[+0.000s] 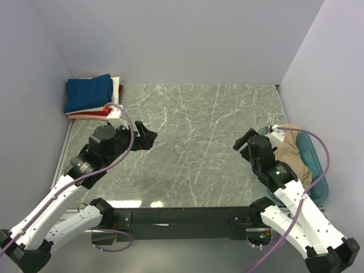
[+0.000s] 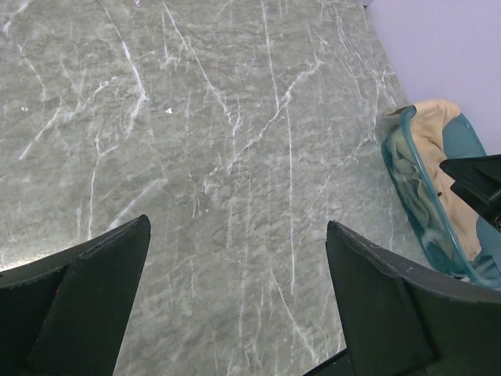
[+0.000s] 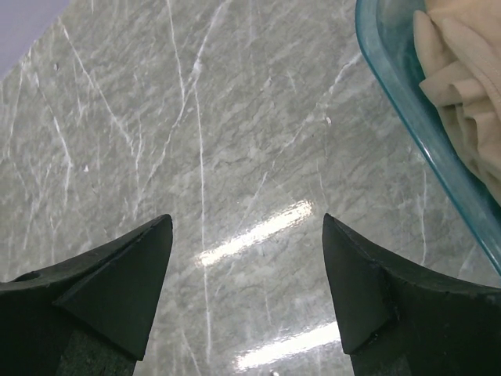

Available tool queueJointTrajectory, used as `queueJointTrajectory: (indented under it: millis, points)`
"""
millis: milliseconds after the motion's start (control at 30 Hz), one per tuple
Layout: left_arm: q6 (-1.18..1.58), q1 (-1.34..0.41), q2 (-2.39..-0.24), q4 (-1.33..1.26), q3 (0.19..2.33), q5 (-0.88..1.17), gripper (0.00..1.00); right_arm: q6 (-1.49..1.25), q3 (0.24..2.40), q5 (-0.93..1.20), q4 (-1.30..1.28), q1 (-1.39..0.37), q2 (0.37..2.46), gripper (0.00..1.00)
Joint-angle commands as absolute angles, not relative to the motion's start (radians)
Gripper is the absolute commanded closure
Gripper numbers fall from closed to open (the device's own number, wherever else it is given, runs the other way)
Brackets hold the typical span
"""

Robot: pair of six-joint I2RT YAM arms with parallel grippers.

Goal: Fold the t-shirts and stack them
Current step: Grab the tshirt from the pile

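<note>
A stack of folded t-shirts (image 1: 88, 94) lies at the back left corner, navy blue on top with white and red edges showing beneath. A crumpled tan t-shirt (image 1: 293, 151) fills a teal tub (image 1: 317, 156) at the right edge; the same tan t-shirt (image 3: 462, 70) shows in the right wrist view and, farther off (image 2: 427, 129), in the left wrist view. My left gripper (image 1: 147, 136) (image 2: 237, 223) hovers open over bare marble, right of the stack. My right gripper (image 1: 243, 142) (image 3: 246, 219) is open too, just left of the tub, holding nothing.
The grey marble tabletop (image 1: 193, 142) is boxed in by lavender walls (image 1: 170, 40) at the back and both sides. The tub's rim (image 3: 391, 70) stands close to my right fingers. The black rail carrying the arm bases (image 1: 182, 217) runs along the near edge.
</note>
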State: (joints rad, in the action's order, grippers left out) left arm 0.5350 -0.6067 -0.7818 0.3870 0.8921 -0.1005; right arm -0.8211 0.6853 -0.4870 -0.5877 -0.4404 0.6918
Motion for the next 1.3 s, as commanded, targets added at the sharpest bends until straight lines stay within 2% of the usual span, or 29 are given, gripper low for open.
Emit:
queueJointTrajectory:
  millis: [0, 167, 333, 433, 500, 533, 767, 1000, 1267]
  points:
    - [0.511, -0.609, -0.776, 0.394, 0.897, -0.084, 0.00, -0.928, 0.758, -0.537, -0.641, -0.437, 0.730, 0.17]
    - [0.505, -0.609, -0.775, 0.407, 0.902, -0.083, 0.01, -0.940, 0.824, -0.538, -0.689, -0.437, 0.805, 0.18]
    - [0.499, -0.609, -0.782, 0.414, 0.903, -0.069, 0.01, -1.069, 0.968, -0.705, -0.837, -0.423, 0.963, 0.21]
    - [0.492, -0.609, -0.787, 0.422, 0.904, -0.072, 0.01, -1.158, 1.090, -0.794, -0.978, -0.341, 1.093, 0.21]
    - [0.492, -0.609, -0.792, 0.423, 0.908, -0.077, 0.00, -1.149, 1.141, -0.773, -0.994, -0.269, 1.175, 0.21]
    - [0.491, -0.609, -0.792, 0.422, 0.908, -0.072, 0.01, -1.129, 1.146, -0.749, -0.967, -0.174, 1.195, 0.22]
    - [0.485, -0.609, -0.807, 0.428, 0.916, -0.066, 0.00, -1.034, 1.097, -0.591, -0.830, 0.134, 1.339, 0.24]
    - [0.483, -0.609, -0.824, 0.425, 0.913, -0.072, 0.00, -1.009, 0.980, -0.540, -0.718, 0.293, 1.425, 0.25]
    - [0.497, -0.609, -0.862, 0.413, 0.914, -0.061, 0.00, -0.991, 0.945, -0.469, -0.615, 0.322, 1.546, 0.31]
